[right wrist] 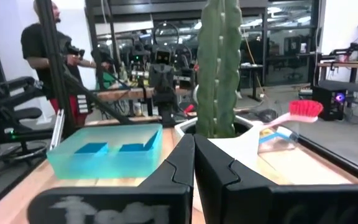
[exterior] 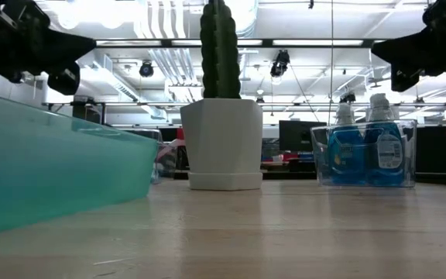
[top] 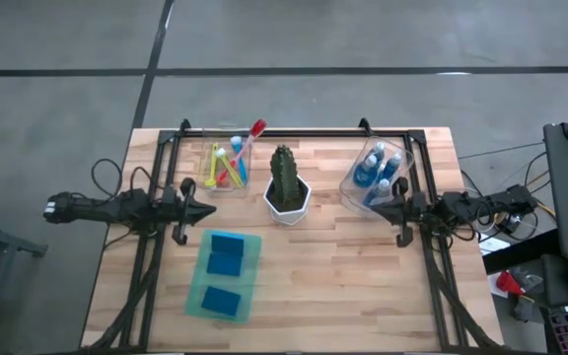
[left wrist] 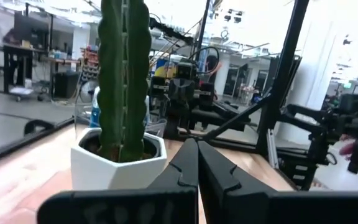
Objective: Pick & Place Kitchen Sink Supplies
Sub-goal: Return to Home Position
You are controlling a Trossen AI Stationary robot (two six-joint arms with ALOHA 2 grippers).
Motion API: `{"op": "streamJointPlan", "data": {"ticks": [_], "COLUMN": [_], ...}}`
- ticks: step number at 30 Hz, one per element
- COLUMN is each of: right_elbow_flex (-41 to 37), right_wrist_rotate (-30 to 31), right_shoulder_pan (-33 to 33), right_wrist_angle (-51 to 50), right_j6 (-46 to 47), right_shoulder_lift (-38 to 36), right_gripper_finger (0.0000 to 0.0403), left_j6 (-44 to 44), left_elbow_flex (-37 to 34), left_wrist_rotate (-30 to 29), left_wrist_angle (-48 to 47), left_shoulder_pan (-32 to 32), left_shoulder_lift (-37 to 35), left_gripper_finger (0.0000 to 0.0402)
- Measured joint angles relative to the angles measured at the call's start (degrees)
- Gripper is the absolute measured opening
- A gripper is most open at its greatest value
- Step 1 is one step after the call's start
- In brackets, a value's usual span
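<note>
Three blue sponges [top: 227, 254] [top: 222, 301] lie in a translucent green tray [top: 249, 286] at the near left of the table. Several thin brushes [top: 227, 163], one with a red head [right wrist: 303, 111], stand in a clear bin at the far left. Small blue bottles [top: 375, 173] with pale caps stand in a clear bin [exterior: 366, 151] at the far right. My left gripper [top: 212, 210] hovers shut to the left of the cactus. My right gripper [top: 376, 206] hovers shut to its right. Both point level at the cactus and hold nothing.
A green cactus [top: 284, 173] in a white pot [exterior: 224, 143] stands mid-table between the two grippers. A black frame [top: 294, 130] runs along the table's far edge and both sides. Bare wood lies right of the tray. A person [right wrist: 42, 43] stands in the room beyond.
</note>
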Motion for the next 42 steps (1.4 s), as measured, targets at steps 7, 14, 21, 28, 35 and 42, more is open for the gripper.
{"op": "streamJointPlan", "data": {"ticks": [7,14,21,28,35,42], "right_elbow_flex": [0.0,0.0,0.0,0.0,0.0,0.0], "right_wrist_rotate": [-0.2,-0.2,-0.2,-0.3,-0.3,-0.3], "right_shoulder_pan": [0.0,0.0,0.0,0.0,0.0,0.0], "right_wrist_angle": [-0.7,-0.8,-0.8,-0.8,-0.8,-0.8], "right_j6": [0.4,0.4,0.5,0.6,0.5,0.6], "right_shoulder_lift": [1.5,2.2,2.2,2.2,2.2,2.2], "right_gripper_finger": [0.0008,0.0008,0.0008,0.0008,0.0008,0.0008], "left_j6": [-5.3,-5.6,-5.6,-5.6,-5.6,-5.6], "left_elbow_flex": [0.0,0.0,0.0,0.0,0.0,0.0], "left_wrist_rotate": [0.1,0.2,0.2,0.2,0.2,0.2], "left_wrist_angle": [-0.9,-0.9,-1.0,-1.0,-1.0,-1.0], "left_shoulder_pan": [0.0,0.0,0.0,0.0,0.0,0.0], "left_shoulder_lift": [0.2,0.3,0.3,0.3,0.3,0.3], "left_gripper_finger": [0.0,0.0,0.0,0.0,0.0,0.0]}}
